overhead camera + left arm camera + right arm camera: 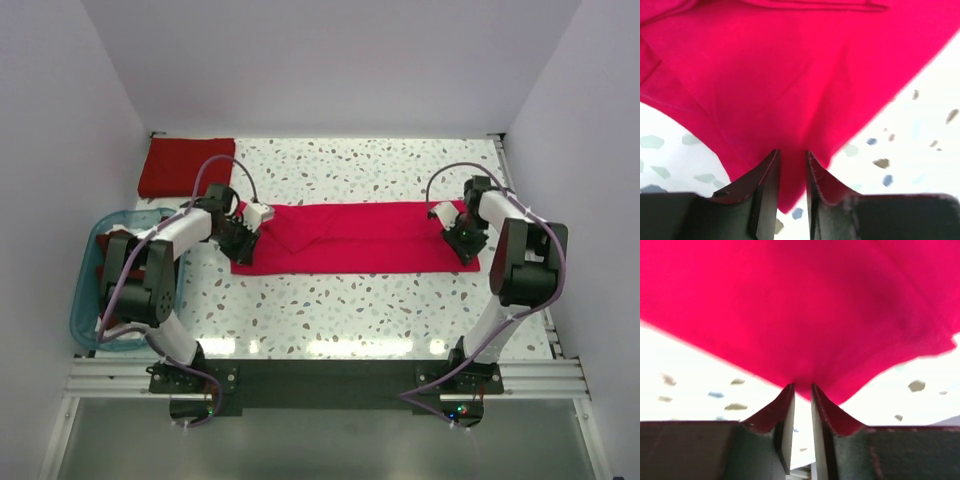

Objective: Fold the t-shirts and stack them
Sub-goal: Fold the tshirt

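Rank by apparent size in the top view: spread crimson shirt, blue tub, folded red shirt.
Largest: spread crimson shirt and blue tub, too alike to rank, the tub partly hidden.
Then folded red shirt, clearly smallest.

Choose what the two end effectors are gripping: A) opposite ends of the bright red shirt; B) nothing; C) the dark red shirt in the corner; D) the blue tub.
B: the left end effector and right end effector each grip nothing.
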